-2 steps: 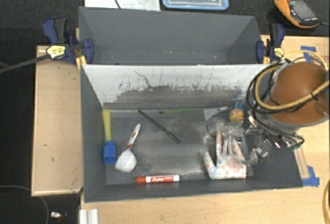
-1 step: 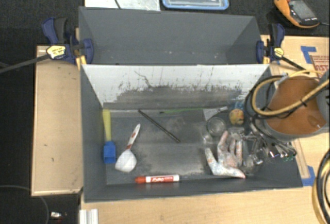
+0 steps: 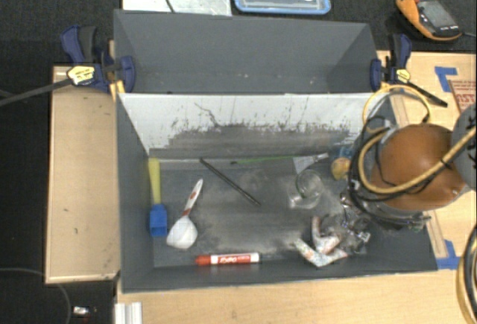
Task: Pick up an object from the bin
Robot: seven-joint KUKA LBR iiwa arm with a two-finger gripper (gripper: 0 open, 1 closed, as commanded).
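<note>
Nearest, along the front wall of the bin (image 3: 246, 115), a red marker (image 3: 227, 259) with a white label lies flat and parallel to that wall. To its right, in the near right corner, sits a crumpled wrapper (image 3: 319, 252), white with red patches, creased and shiny. The tool (image 3: 352, 232) is low over the wrapper's right end, a dark cluster of metal parts, touching or nearly touching it. Whether the tool is apart or together cannot be told, and nothing can be seen gripped in it. Above it bulges the smooth, rounded orange cover (image 3: 410, 166), looped with black and yellow cables, which hides the bin's right wall.

On the left, a white utensil (image 3: 182, 233) with a lumpy round head and a thin handle lies aslant. Just beside it is a yellow bar (image 3: 153, 179) ending in a blue block.

Farther back, a clear cup (image 3: 305, 188) stands near the middle right, close to the wrapper. A thin black rod (image 3: 231, 181) lies diagonally across the scuffed grey floor. The far wall is pale and streaked with dark scratches.
</note>
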